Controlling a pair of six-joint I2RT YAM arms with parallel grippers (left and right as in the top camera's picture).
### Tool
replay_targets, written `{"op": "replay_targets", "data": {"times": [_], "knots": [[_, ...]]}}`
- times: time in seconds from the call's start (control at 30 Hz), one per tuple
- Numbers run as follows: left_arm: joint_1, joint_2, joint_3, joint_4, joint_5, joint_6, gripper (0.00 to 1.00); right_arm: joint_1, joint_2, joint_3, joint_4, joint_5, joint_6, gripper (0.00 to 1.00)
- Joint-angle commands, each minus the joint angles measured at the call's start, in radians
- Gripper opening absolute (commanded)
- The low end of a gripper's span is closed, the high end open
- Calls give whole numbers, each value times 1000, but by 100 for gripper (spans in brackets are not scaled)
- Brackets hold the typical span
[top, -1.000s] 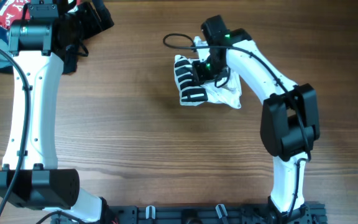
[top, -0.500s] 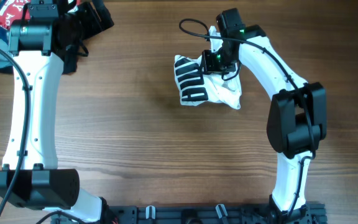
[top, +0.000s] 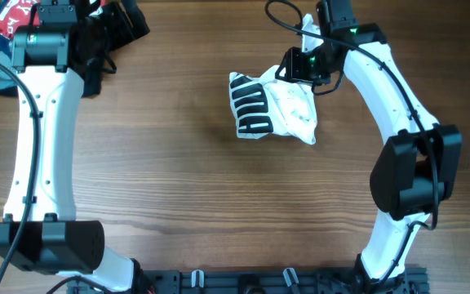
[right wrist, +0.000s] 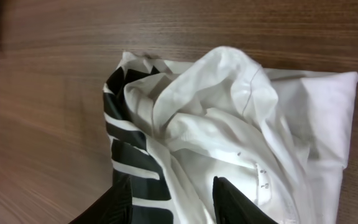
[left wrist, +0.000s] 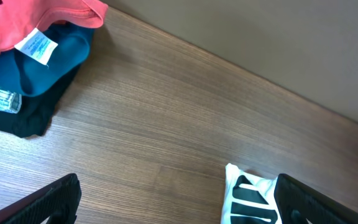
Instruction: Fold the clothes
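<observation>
Clothes (top: 280, 114) lie bunched; right end effector (right wrist: 174, 200), jaws part-open and empty just above them, should pinch one loose corner

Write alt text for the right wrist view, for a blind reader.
A crumpled white garment with black bar stripes lies bunched on a wooden table. At the bottom edge the right gripper hovers over it, jaws apart, holding nothing.

Overhead straight down; wrists oblique, right nearest; all share clothes (top: 276, 114).
</observation>
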Motion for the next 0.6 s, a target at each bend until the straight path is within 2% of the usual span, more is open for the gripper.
{"op": "replay_targets", "data": {"times": [0.0, 0.13, 0.33, 0.57], "knots": [[3, 20, -2, 3, -9, 15, 100, 13, 55, 4, -29, -3, 7, 41], [3, 20, -2, 3, -9, 15, 100, 39, 117, 4, -50, 46, 41, 36], [3, 20, -2, 3, -9, 15, 100, 75, 200, 4, -20, 56, 65, 36], [3, 20, -2, 3, -9, 15, 100, 101, 207, 4, 30, 30, 68, 37]]}}
